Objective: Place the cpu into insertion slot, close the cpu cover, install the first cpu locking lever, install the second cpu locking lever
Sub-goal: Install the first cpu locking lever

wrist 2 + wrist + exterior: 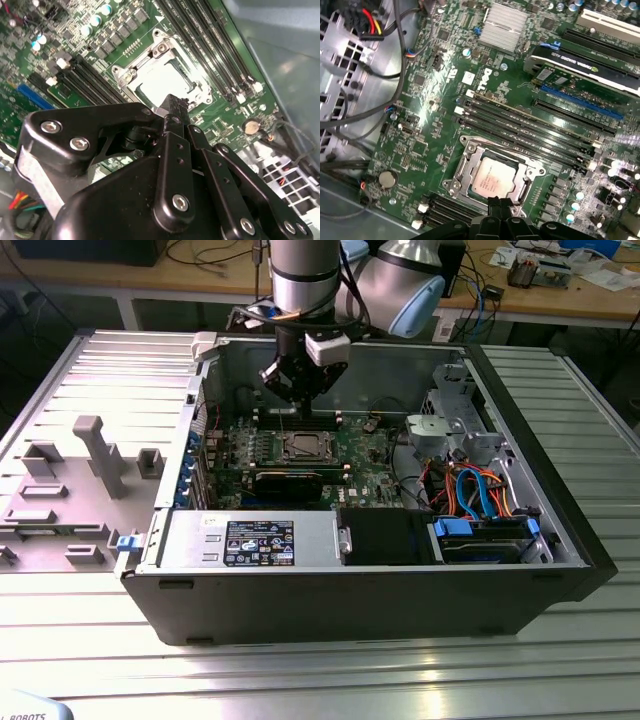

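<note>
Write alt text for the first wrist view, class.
A small square silver-grey cpu sits in the silver-rimmed square insertion slot of a green circuit board. The black gripper appears at the slot's edge.

The exterior view looks down from above, well back, taking in the whole open computer case (350, 605). Both wrist views look steeply down past the gripper (175, 102), close over the green circuit board (435, 150). All three share the insertion slot (288, 448).

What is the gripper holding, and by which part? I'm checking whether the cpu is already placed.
Nothing visible: the gripper is shut and empty; the cpu lies in the insertion slot.
</note>
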`<state>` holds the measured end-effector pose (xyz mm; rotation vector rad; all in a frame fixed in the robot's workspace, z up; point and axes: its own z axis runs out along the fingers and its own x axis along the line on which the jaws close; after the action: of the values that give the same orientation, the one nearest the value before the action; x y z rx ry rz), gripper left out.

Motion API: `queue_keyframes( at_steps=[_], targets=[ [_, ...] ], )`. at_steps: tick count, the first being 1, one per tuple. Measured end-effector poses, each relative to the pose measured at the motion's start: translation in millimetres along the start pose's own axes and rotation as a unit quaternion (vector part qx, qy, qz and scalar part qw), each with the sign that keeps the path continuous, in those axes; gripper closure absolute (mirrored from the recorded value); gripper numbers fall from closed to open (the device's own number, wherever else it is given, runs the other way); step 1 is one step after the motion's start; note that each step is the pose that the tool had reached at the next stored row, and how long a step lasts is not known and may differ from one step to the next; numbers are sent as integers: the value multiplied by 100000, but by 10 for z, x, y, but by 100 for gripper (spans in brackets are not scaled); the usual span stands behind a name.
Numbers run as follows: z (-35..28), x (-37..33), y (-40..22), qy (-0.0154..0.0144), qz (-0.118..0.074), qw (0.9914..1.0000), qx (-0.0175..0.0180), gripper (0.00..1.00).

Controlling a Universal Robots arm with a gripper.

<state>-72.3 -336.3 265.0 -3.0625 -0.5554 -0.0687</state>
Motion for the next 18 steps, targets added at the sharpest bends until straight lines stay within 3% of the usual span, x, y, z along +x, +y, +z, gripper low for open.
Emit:
queue_keyframes(
  at_steps=[5,7,9,11,14,17,18],
  targets=[
    [0,-1,-1,-25,3856,99924,556,89],
    [0,-3,-1,-233,5155,99860,1191,89],
    [0,-3,-2,-319,6081,99806,1303,89],
    [3,-4,-1,-355,7658,99698,1275,89],
    [9,-3,-1,-349,10832,99404,1168,89],
    [11,-4,-1,-314,12670,99187,1132,89],
    [13,-4,-1,-283,13706,99049,1128,89]
  ],
)
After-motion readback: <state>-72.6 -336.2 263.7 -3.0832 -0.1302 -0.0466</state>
